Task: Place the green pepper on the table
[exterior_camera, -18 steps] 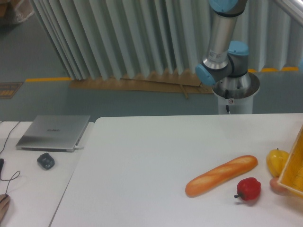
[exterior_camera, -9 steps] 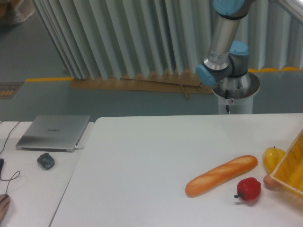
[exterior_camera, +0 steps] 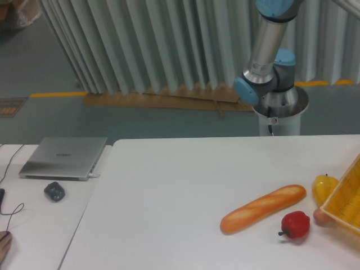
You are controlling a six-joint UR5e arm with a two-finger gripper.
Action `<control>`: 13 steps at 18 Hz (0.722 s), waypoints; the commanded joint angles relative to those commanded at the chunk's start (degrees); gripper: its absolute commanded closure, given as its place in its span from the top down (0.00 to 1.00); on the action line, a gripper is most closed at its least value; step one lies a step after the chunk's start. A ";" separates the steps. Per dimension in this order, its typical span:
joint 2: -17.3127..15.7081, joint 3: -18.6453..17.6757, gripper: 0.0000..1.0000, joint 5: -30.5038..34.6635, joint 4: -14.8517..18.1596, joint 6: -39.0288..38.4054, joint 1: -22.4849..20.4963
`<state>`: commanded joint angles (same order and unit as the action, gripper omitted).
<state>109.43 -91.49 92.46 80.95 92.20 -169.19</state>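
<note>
No green pepper shows anywhere in the camera view, and the gripper is out of the picture too, so how one lies relative to the other cannot be told, nor whether the fingers are apart or together. Only the robot arm (exterior_camera: 269, 53) is seen, its grey column and blue joints rising from a round base behind the far edge of the white table (exterior_camera: 169, 197) and leaving the frame at the top.

Compared with a second ago, the arm's upper joint sits a little to the right.

The basket reaches in from the right edge; what it holds is cut off and cannot be made out. Just left of it lie the yellow pepper, a red pepper (exterior_camera: 295, 224) and a baguette (exterior_camera: 262, 208), the baguette lying diagonally, close beside the red pepper. On the lower desk (exterior_camera: 34, 225) to the left sit a closed laptop (exterior_camera: 63, 157) and a dark mouse (exterior_camera: 54, 191).
</note>
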 joint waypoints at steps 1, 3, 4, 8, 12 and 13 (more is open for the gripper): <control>-0.18 -0.09 1.00 0.09 -0.09 0.00 0.09; -0.27 0.17 1.00 -0.09 0.00 0.00 0.18; -0.35 0.18 1.00 -0.09 0.00 0.00 0.26; -0.44 -0.44 1.00 -0.26 -0.35 -0.61 0.97; 0.00 -0.62 1.00 -0.18 -0.53 -0.88 1.93; -0.09 -0.79 1.00 -0.18 -0.53 -0.88 2.02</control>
<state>109.34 -92.28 92.29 80.42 91.32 -167.17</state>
